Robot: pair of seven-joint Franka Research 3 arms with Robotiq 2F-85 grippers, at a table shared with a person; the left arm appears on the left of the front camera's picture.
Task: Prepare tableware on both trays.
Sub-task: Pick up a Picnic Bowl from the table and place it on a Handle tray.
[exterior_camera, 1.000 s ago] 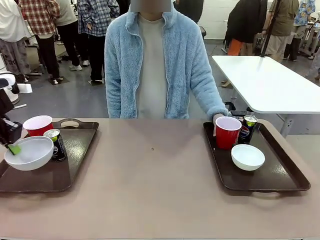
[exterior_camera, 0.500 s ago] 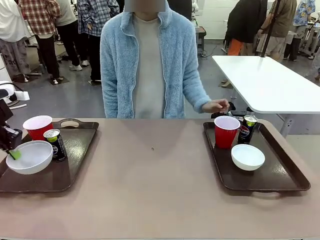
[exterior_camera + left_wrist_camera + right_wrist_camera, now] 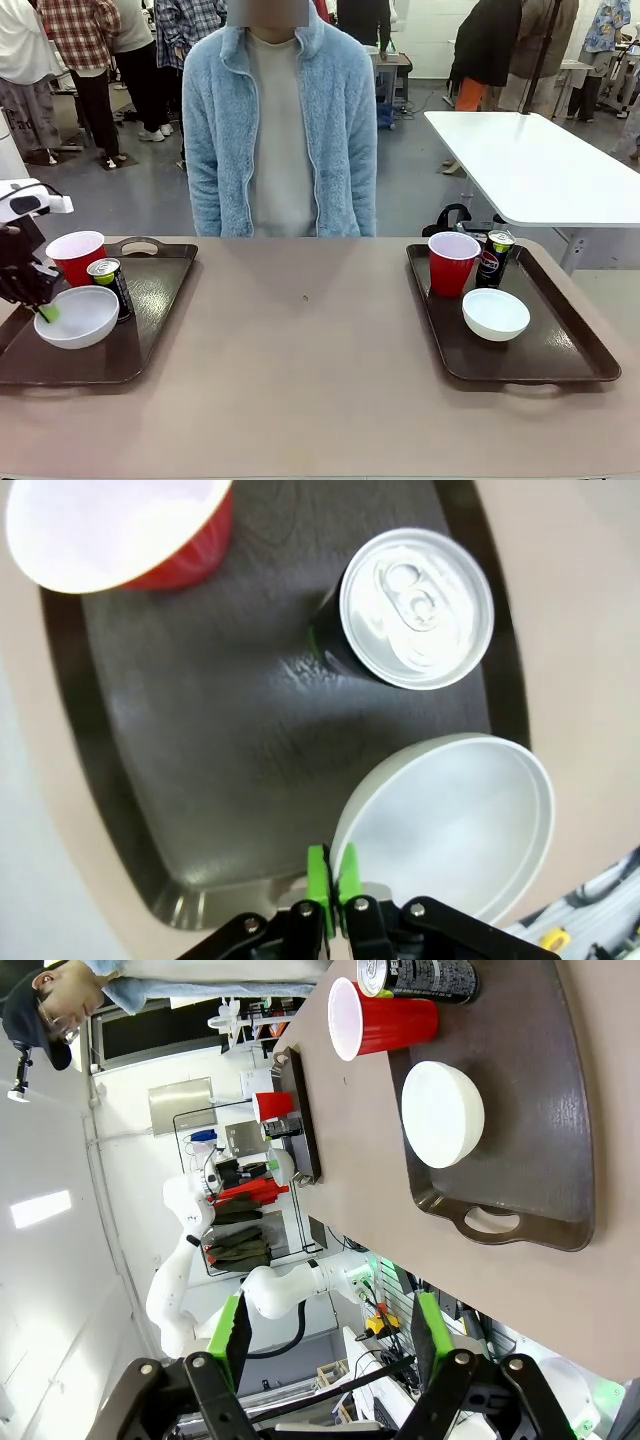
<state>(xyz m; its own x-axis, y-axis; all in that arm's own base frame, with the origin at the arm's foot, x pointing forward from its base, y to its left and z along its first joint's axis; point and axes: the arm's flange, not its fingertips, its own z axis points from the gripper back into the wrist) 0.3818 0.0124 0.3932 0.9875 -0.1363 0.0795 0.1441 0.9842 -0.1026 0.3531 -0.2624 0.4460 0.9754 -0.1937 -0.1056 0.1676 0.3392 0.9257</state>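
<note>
On the table's left side, a white bowl (image 3: 77, 316) is being lowered over the left tray's near-left part. The left gripper (image 3: 44, 313) is pinching this bowl's rim, its green pads (image 3: 318, 872) pressed together on the thin edge, as the left wrist view shows. Just beyond the bowl a dark can (image 3: 109, 288) is standing upright, close beside it, and a red cup (image 3: 77, 256) is standing at the tray's far-left corner, near the cut-out handle.

On the table's right side, the right tray (image 3: 560, 350) is holding a second white bowl (image 3: 495, 313) toward its middle, sitting apart from the things behind it. Farther back, at the tray's far-left corner, a second red cup (image 3: 453, 263) is standing upright with a second can (image 3: 494, 258) just beside it.

The right gripper (image 3: 330, 1345) is hanging off to the side of this tray with its fingers spread wide and nothing between them.

A person in a pale blue fleece jacket (image 3: 280, 120) is standing at the table's far edge.
</note>
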